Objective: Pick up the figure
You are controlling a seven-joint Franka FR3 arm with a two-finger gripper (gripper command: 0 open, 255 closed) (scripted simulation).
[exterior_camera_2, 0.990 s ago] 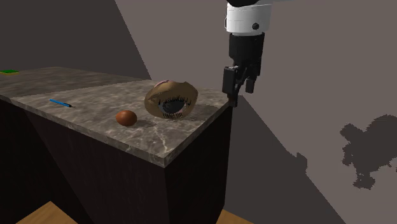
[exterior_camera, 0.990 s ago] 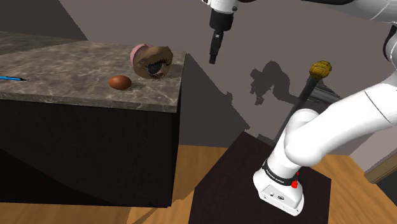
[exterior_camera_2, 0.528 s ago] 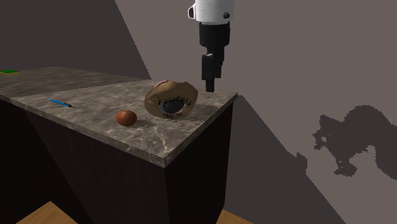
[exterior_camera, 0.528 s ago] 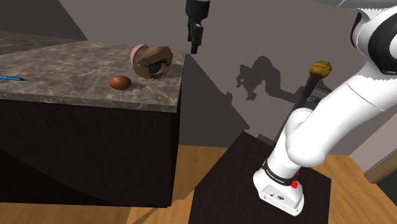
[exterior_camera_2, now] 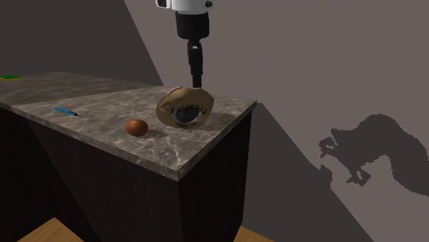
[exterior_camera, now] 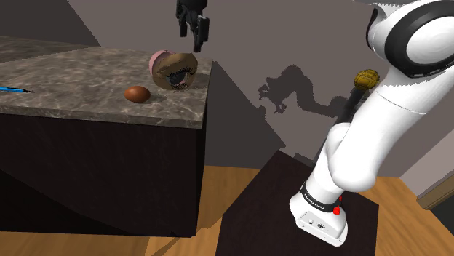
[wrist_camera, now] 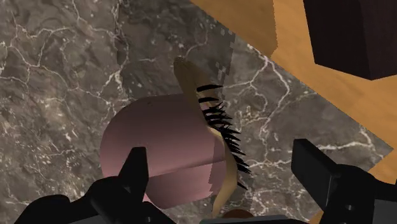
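Starting at the black gripper (wrist_camera: 219, 153): spread wide, clasping nothing, pointed down. Hangs just above the figure (wrist_camera: 159, 153) without touching it. Appears to straddle it unevenly, with 1 finger over the pink back and the other out over bare counter (wrist_camera: 57, 63).

As for the figure: lying near the counter's corner, close to the edge, with a brown egg-shaped thing (exterior_camera: 137, 94) just beside it and a thin blue pen (exterior_camera: 13, 89) well apart along the top.

Likely trouble from here:
- Coming straight down from this offset could land 1 finger on the dome rather than beside it, tipping or shoving the piece.
- Closing on curved sides could squirt it out sideways.
- Any push toward the nearby edge could send it off to the wooden floor (exterior_camera: 218, 182).
- Pinching the thin rim or the lashes alone would probably give a weak hold.

Shapes and surfaces:
- Figure: shaped like a big eye. Smooth, rounded pink back, a thin curved tan lid, stiff black spiky lashes, a blue iris on the face.
- Counter: dark stone-like top with pale marble veining, flat and hard, over a plain dark base.
- Egg-shaped thing: smooth, slightly glossy.
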